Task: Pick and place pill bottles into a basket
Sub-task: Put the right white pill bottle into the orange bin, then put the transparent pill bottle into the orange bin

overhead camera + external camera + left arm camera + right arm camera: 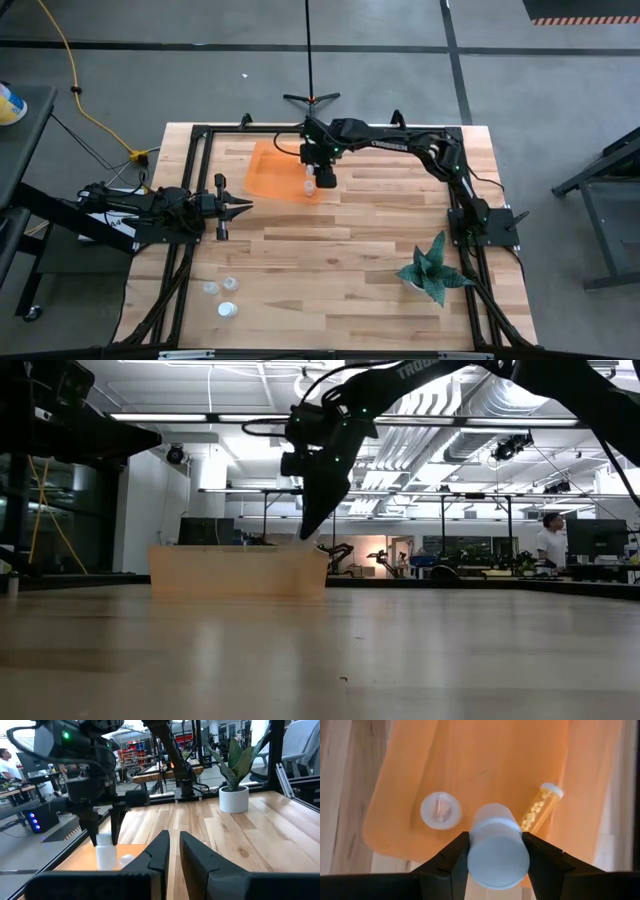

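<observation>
Pill bottles are split between two spots. One white-capped bottle (497,850) is clamped between the right gripper's (496,851) fingers (451,856), held upright over the near edge of the orange basket (485,755), which lies toward the far side of the wooden surface (340,250). In the left wrist view the same held bottle (105,851) hangs between the two dark fingers just above the basket (80,862). Already inside the basket are an upright bottle seen cap-on (440,810) and a translucent bottle lying on its side (540,806) (small pale pellets show through its wall). From above, the right gripper (322,176) reaches in from the right arm's base at the surface's right edge.

Three more bottles (222,295) stand grouped near the front left corner of the surface, well apart from the basket.

The left gripper (238,209) waits at the left side, level with the surface's middle; its fingers (197,857) are parted, a narrow gap showing between them, and hold nothing. A spiky green plant (434,268) in a white pot sits near the right front.
</observation>
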Action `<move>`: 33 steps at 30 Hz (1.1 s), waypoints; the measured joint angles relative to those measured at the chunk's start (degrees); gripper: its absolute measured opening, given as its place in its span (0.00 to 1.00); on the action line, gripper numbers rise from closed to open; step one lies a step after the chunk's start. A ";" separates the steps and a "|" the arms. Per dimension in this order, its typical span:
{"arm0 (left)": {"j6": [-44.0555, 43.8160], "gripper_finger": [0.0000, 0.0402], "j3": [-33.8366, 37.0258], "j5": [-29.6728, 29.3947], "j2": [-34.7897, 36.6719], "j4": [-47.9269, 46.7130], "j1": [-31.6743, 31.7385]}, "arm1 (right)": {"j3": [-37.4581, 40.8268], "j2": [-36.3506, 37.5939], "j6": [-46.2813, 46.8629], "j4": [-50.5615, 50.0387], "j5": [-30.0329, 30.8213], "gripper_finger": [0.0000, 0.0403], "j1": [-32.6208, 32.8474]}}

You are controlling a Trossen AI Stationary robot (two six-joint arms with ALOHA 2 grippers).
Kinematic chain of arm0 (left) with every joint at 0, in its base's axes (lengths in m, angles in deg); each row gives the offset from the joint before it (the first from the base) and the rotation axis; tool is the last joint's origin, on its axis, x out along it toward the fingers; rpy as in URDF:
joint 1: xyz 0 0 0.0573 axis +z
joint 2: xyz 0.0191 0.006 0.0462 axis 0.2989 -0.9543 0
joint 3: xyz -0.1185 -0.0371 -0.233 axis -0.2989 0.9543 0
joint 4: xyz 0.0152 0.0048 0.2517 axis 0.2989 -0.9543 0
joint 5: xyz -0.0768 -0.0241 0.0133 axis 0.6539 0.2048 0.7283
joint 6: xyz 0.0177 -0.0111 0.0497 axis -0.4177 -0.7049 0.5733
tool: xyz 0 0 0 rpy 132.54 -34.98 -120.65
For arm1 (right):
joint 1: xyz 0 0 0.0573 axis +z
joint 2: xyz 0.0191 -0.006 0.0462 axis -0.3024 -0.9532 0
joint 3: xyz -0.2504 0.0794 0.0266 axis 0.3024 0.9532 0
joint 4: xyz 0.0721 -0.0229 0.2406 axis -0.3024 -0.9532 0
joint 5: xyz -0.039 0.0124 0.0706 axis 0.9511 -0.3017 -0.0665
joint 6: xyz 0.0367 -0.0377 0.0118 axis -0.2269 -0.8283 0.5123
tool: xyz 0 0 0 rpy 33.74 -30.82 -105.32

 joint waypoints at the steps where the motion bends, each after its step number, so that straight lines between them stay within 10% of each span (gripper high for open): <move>1: -0.01 0.20 -0.01 0.00 0.00 0.00 0.00 | 0.00 -0.37 0.04 -0.41 -0.06 0.39 0.01; 22: -0.01 0.20 0.00 -0.08 0.00 0.00 0.00 | -0.45 -3.00 5.24 -3.18 3.74 0.58 0.03; 33: -0.01 0.20 0.00 -0.07 0.00 0.00 -0.01 | -24.34 -2.90 9.83 -28.67 -4.34 0.58 -1.76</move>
